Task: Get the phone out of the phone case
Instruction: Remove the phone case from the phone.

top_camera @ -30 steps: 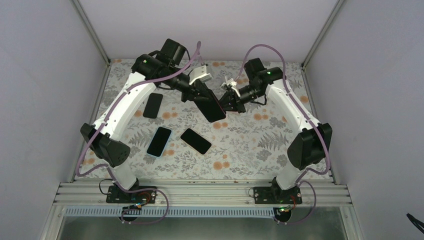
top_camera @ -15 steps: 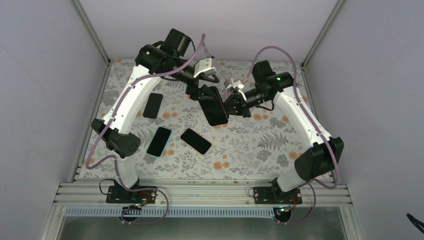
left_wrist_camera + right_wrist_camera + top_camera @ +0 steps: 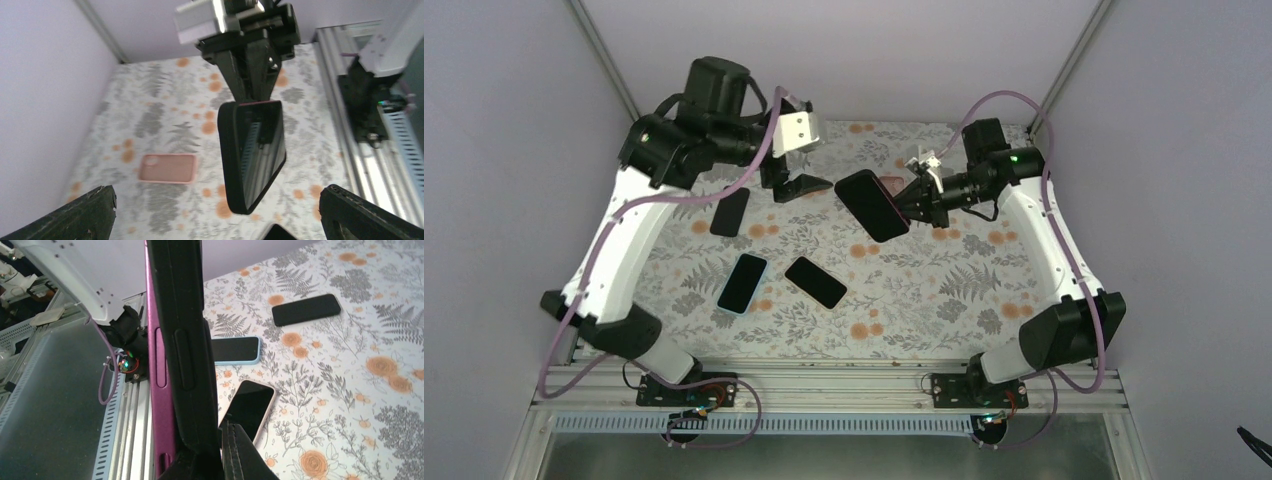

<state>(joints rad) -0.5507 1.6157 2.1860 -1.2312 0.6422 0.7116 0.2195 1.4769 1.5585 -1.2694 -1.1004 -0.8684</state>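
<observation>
1. Grips one long side of the thick black rubbery phone case [image 3: 229,150] with the right gripper [image 3: 911,205], fingers pinched tight on that side and on nothing else.
2. Holds the glossy dark-screened rectangular phone [image 3: 260,150] seated inside that case, lifted clear above the white floral-patterned table cover [image 3: 924,290], over its far middle part, tilted, with one end reaching toward the left arm.
3. Shows, edge-on in the right wrist view, a magenta strip [image 3: 159,390] with side buttons running along the black wall of the case; cannot tell whether it belongs to the phone or to a lining.
4. Shows the left gripper [image 3: 796,187] spread wide, with nothing between its black fingers [image 3: 80,215], apart from the case and to its left in the overhead view, facing the screen.
5. Has, flat on the cover nearer the arm bases:
   - a dark phone [image 3: 816,282] with a pale pinkish rim;
   - just beside it, a dark phone in a light blue shell [image 3: 743,283];
   - farther back on the left, a black slab phone [image 3: 730,211].
6. Has also a flat pink rectangular case [image 3: 167,168] lying alone on the cover, seen in the left wrist view beyond the held phone.
</observation>
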